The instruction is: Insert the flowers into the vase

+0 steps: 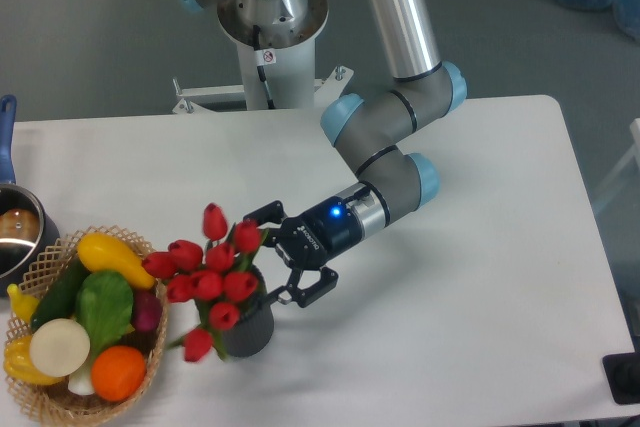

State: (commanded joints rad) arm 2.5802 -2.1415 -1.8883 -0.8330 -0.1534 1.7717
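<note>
The flowers [208, 269], a bunch of red tulip buds with green stems, stand in the dark grey vase [245, 330] at the table's front, leaning left toward the basket. One bud hangs low over the vase's left side. My gripper [284, 257] sits just right of the bunch, above the vase's right rim. Its jaws are spread wide, one finger above and one below, and nothing is held between them. The buds hide most of the vase's mouth.
A wicker basket [150, 347] of toy vegetables stands at the front left, close to the leaning buds. A steel pot [15, 232] with a blue handle [6, 137] is at the left edge. The robot base [270, 37] stands behind the table.
</note>
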